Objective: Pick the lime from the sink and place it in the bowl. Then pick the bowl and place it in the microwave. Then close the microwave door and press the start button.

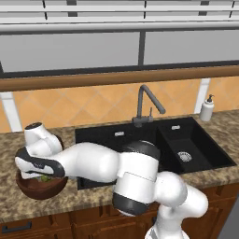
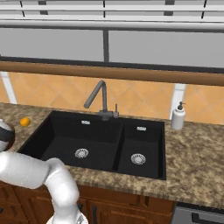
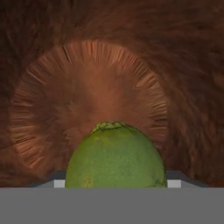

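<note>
The white arm reaches out to the left of the black matte double-basin sink (image 1: 154, 144), its hand lowered into the large round dark reddish-brown wooden bowl (image 1: 41, 187), which stands on the speckled brown granite counter (image 1: 9, 196) just left of the sink.

The small round yellow-green lime (image 3: 116, 157) sits directly ahead of the hand camera, over the bowl's smooth, grain-streaked inside. From the left base camera a patch of green (image 1: 45, 178) shows inside the bowl beneath the hand. The gripper (image 1: 41, 175) is down at the lime; its fingertips are hidden, so it cannot be told whether the fingers clamp the fruit, and whether the lime rests on the bowl's floor cannot be told either.

Both sink basins show round steel drains (image 2: 81, 153). The grey gooseneck faucet (image 2: 101, 98) stands behind the sink. A white soap dispenser (image 2: 177, 116) stands on the counter right of the sink. A small orange-yellow round fruit (image 2: 25, 121) lies on the counter left of the sink, toward the tiled wall.
</note>
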Motion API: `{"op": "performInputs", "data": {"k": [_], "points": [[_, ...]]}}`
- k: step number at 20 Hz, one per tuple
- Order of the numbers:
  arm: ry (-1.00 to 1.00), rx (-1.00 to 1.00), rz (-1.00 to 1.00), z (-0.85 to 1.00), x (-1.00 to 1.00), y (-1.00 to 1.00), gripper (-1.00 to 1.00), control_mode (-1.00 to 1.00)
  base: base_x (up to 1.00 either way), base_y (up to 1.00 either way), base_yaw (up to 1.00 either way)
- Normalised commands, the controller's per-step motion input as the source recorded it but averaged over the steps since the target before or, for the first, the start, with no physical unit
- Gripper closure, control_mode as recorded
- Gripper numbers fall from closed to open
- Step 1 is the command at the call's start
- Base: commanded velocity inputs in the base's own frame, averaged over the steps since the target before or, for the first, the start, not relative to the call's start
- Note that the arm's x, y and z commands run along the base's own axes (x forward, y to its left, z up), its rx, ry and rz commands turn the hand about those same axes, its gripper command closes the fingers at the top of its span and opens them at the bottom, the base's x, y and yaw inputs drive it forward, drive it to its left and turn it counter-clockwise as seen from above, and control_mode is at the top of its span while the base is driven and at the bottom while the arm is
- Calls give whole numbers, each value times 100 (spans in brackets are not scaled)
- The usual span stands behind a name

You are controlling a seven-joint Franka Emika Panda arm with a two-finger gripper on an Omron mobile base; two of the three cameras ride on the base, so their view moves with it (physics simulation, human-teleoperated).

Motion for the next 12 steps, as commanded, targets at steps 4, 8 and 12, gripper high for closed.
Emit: {"op": "performInputs", "data": {"k": [4, 8, 12], "points": [[-3, -3, 0, -18, 0, 0, -100, -100, 0, 0, 0], [-15, 0, 0, -16, -17, -24, -100, -100, 0, 0, 0], [-24, 0, 0, -12, -30, -38, -100, -100, 0, 0, 0]]}}
